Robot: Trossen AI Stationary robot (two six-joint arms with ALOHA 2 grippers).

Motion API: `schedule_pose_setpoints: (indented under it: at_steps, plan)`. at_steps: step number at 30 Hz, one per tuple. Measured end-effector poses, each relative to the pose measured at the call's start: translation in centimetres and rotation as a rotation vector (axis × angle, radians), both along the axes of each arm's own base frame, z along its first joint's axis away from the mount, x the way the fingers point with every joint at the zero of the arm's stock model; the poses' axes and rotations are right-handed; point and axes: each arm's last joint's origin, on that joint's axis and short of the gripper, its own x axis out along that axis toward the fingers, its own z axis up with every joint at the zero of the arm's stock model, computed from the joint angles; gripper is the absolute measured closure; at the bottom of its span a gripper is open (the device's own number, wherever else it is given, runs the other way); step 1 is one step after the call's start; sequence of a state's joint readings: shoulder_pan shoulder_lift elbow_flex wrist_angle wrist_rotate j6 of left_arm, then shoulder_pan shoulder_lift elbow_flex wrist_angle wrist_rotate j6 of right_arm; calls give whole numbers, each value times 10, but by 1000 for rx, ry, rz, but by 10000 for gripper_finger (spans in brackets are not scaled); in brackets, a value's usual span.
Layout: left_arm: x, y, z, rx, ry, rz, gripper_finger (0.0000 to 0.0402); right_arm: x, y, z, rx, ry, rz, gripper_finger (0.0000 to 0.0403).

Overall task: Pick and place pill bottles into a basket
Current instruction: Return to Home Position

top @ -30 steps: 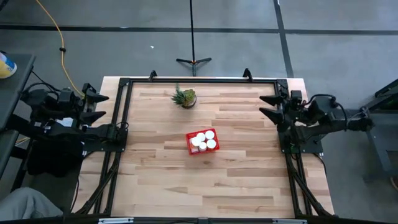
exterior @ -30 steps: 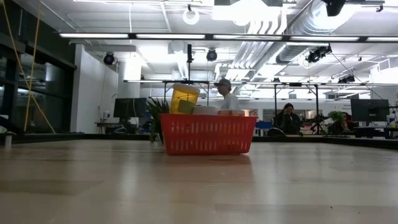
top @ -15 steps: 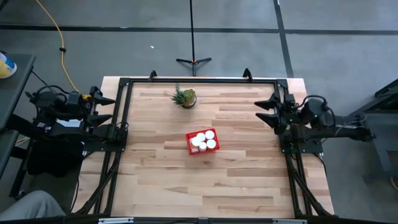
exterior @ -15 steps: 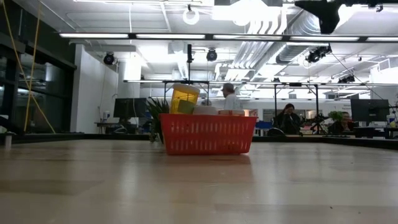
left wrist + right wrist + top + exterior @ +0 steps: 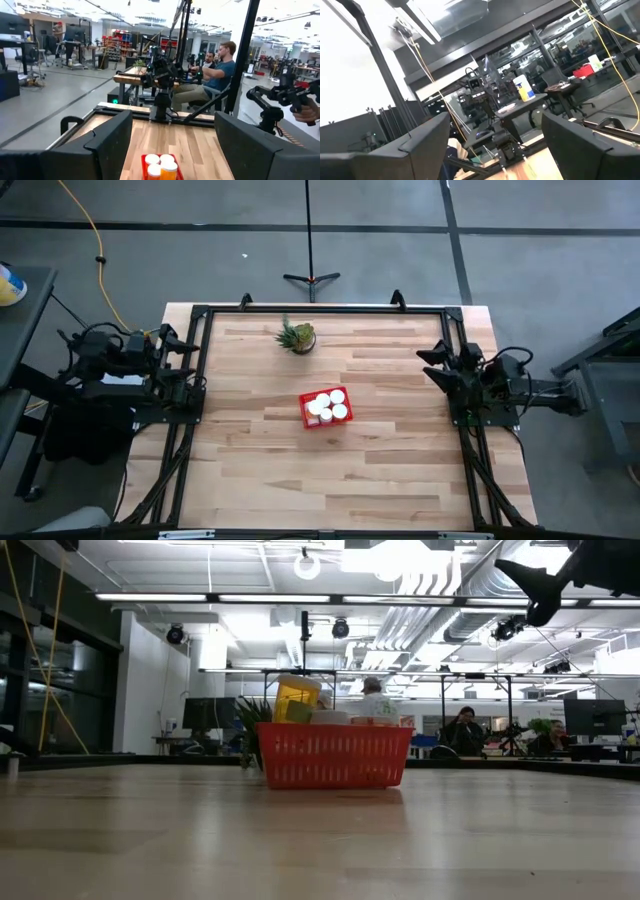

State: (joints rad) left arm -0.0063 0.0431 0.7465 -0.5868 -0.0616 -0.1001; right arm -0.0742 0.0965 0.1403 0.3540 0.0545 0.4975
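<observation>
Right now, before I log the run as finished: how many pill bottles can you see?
5 pill bottles, all packed inside the red basket mid-table, none loose on the table. Their white caps crowd together, so a sixth may be hidden.

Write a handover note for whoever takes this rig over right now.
Left end effector: open, empty, at the left edge of the table.
Right end effector: open, empty, at the right edge.
Pill bottles: every one in view stands in the red basket mid-table, white caps up. An orange bottle rises above the rim.
Done: no bottle shows outside the basket.
Left: probably only parking both arms. The potted plant near the far edge is not part of the job.
</observation>
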Motion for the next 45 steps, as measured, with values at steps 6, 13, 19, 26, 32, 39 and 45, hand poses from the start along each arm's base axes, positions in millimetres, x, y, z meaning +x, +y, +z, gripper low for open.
schedule_pose_setpoints:
  at_steps: [6, 13, 19, 26, 32, 39, 45]
  plan:
    - [6, 0, -11, -10, -42, -1, 85, -3, 0, -4, 4, 11, 0, 98]
    - [11, 0, -16, -16, -19, -2, 85, -3, 0, -5, 26, 23, 5, 98]
    - [27, 0, -26, -7, -71, -9, 85, -3, 0, -6, 31, 26, 10, 98]
    - [50, -2, -49, -13, -121, -44, 85, -3, 0, -6, 43, 28, 19, 98]
    - [64, -2, -68, -34, -149, -64, 85, -1, 1, -12, 70, 89, 48, 98]
    - [73, -2, -83, -59, -170, -67, 85, 0, 2, -13, 38, 106, 81, 98]
    - [81, -2, -100, -88, -186, -66, 85, 0, 2, -14, 2, 119, 81, 98]
